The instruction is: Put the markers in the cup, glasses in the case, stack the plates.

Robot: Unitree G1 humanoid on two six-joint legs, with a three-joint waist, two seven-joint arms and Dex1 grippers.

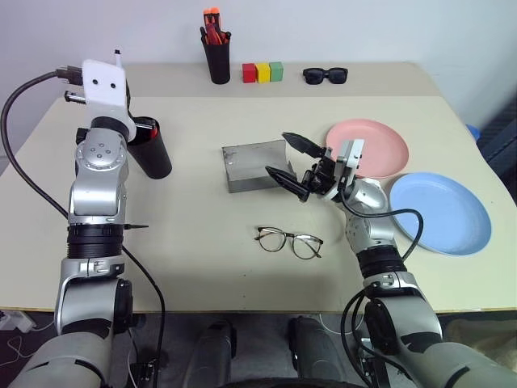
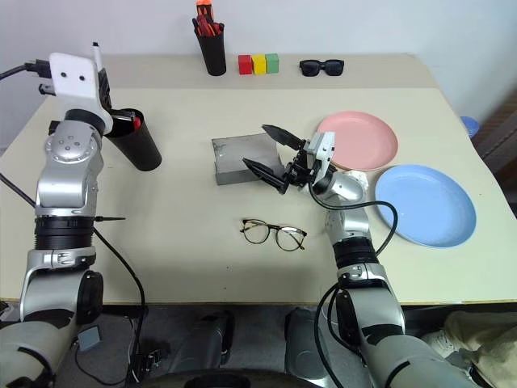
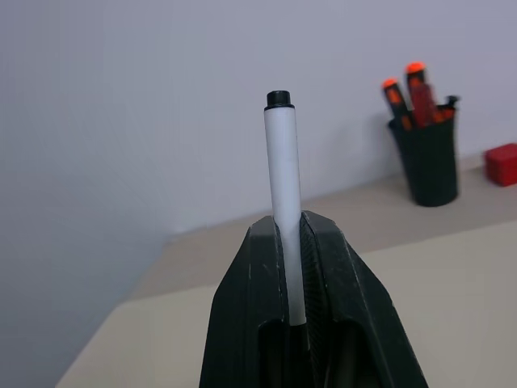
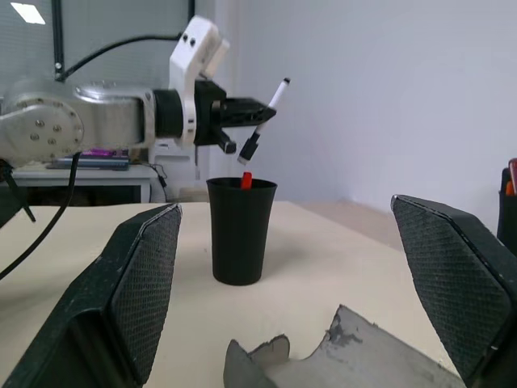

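Leftmost, the left gripper (image 3: 292,242), clamped on the slim white-bodied marker (image 3: 283,186), hangs above the tapered matte black cup (image 4: 240,230) holding a short red marker (image 4: 246,179). Rightward, the right gripper (image 1: 287,158) gapes over the grey rectangular case (image 1: 254,164); wire-frame glasses (image 1: 289,241) lie nearer.

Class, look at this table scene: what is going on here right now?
The left gripper holds the white marker above the black cup, which already has the red marker in it. The right gripper hangs open by the closed grey case. The glasses lie on the table; the pink plate and blue plate sit unstacked.
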